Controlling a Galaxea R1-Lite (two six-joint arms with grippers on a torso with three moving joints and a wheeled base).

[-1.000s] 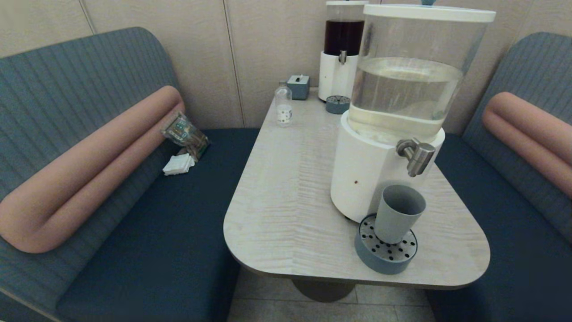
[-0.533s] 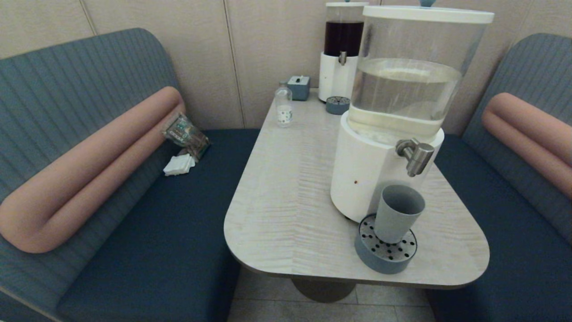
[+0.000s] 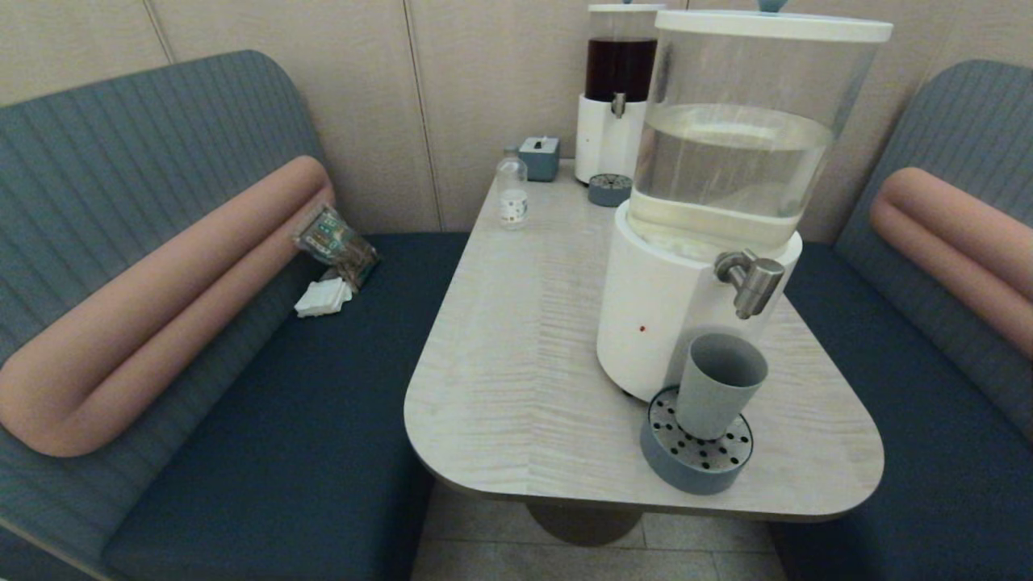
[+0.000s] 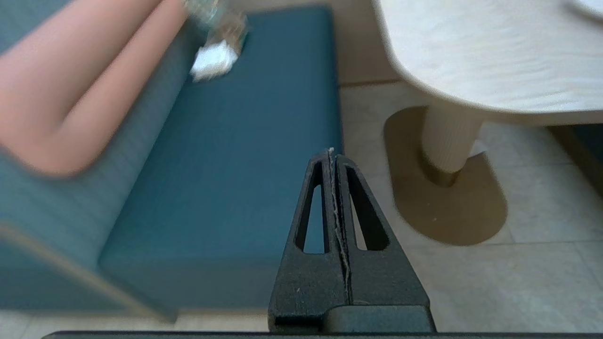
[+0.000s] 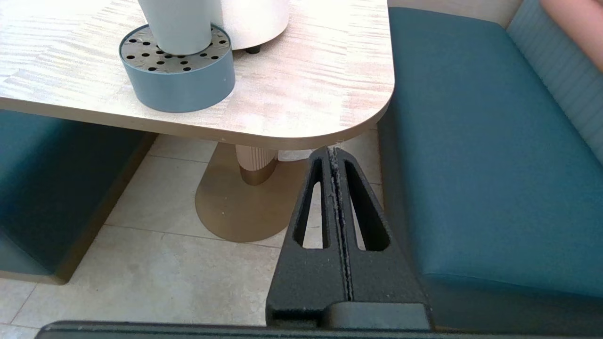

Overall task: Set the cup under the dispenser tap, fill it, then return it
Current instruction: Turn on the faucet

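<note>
The cup (image 3: 717,385) stands upright on a round blue tray (image 3: 696,458) with holes in its top. The tray sits at the near right corner of the table (image 3: 516,355), touching the foot of the big dispenser (image 3: 686,307). The tap (image 3: 752,280) hangs right over the cup's open mouth. No water shows running from it, and I cannot tell what is in the cup.

The big dispenser has a white base and a clear tank (image 3: 738,153). The tank is about half full of clear water. Behind it, at the far end of the table, a thinner dispenser (image 3: 615,89) holds dark liquid and has its own little blue tray (image 3: 609,189). A small clear bottle (image 3: 512,188) and a small blue box (image 3: 539,156) stand near it.

The left gripper (image 4: 332,153) hangs low over the blue seat (image 4: 226,188) beside the table, its fingers pressed together on nothing. The right gripper (image 5: 333,151) hangs low just off the table's near right corner, its fingers pressed together too, holding nothing. It is well apart from the cup.
</note>
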